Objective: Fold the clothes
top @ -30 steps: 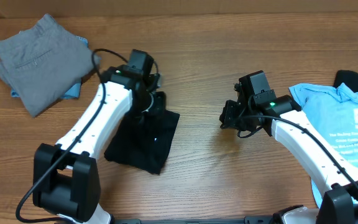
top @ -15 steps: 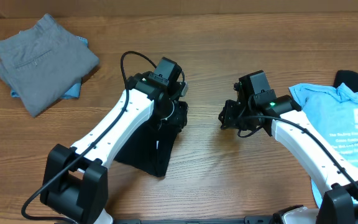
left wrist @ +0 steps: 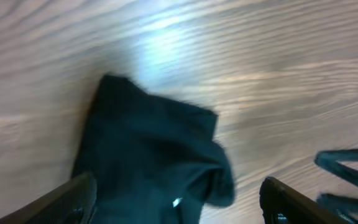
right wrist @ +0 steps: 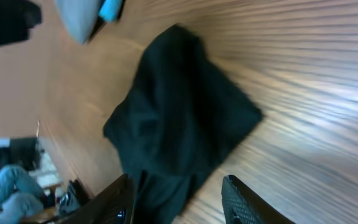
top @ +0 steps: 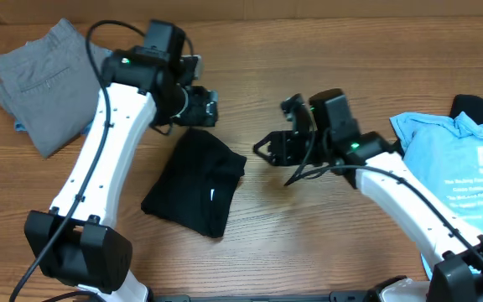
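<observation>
A black garment [top: 195, 184] lies folded in a loose bundle on the wooden table [top: 325, 243], with nothing gripping it. My left gripper [top: 201, 107] hangs open just beyond the garment's far edge. In the left wrist view the black garment [left wrist: 154, 155] lies below my left gripper [left wrist: 179, 208], and both fingers [left wrist: 73, 199] stand wide apart. My right gripper [top: 273, 127] is open to the right of the garment, apart from it. The right wrist view shows the black garment [right wrist: 185, 118] ahead of my right gripper [right wrist: 179, 202].
Folded grey trousers [top: 53, 75] lie at the far left over a bit of blue cloth [top: 19, 126]. A light-blue printed tee [top: 468, 168] is spread at the right edge, with another black cloth [top: 480, 107] behind it.
My left gripper let go of the black garment, opened wide and drew back toward the far left. My right gripper opened and swung left toward the garment.
</observation>
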You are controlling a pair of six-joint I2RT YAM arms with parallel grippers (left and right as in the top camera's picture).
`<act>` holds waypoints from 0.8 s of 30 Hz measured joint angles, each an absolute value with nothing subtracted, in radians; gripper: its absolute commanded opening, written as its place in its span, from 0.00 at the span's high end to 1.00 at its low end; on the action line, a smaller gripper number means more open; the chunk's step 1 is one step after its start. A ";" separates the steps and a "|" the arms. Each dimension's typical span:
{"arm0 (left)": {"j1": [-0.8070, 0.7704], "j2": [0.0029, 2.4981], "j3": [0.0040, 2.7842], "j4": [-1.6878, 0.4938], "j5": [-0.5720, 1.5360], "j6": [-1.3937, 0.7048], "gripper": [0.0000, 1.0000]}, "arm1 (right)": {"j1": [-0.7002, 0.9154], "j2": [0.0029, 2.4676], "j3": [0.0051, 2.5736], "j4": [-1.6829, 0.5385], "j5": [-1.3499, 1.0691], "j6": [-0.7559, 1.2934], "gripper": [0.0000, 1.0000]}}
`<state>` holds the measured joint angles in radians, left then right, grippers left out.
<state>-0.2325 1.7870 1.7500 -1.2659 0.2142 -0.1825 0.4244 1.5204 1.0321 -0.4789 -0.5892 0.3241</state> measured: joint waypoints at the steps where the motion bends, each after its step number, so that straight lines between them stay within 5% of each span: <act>1: -0.222 1.787 1.750 -1.284 0.211 -0.179 0.17 | 0.443 1.522 1.032 -0.472 -0.587 0.321 0.51; 9: -0.200 1.787 1.750 -1.329 0.205 -0.121 0.18 | 0.590 1.619 1.032 -0.379 -0.551 0.339 0.48; 15: -0.200 1.787 1.750 -1.333 0.204 -0.103 0.18 | 0.596 1.701 1.032 -0.354 -0.474 0.425 0.71; 17: -0.200 1.787 1.750 -1.336 0.205 -0.097 0.18 | 0.589 1.711 1.032 -0.348 -0.471 0.439 0.60; 24: -0.200 1.787 1.750 -1.348 0.203 -0.074 0.18 | 0.577 1.712 1.032 -0.297 -0.510 0.451 0.48</act>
<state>-0.2001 1.7874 1.7500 -1.3479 0.2031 -0.0738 0.5766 1.7123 1.0317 -0.2970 -0.5102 0.4511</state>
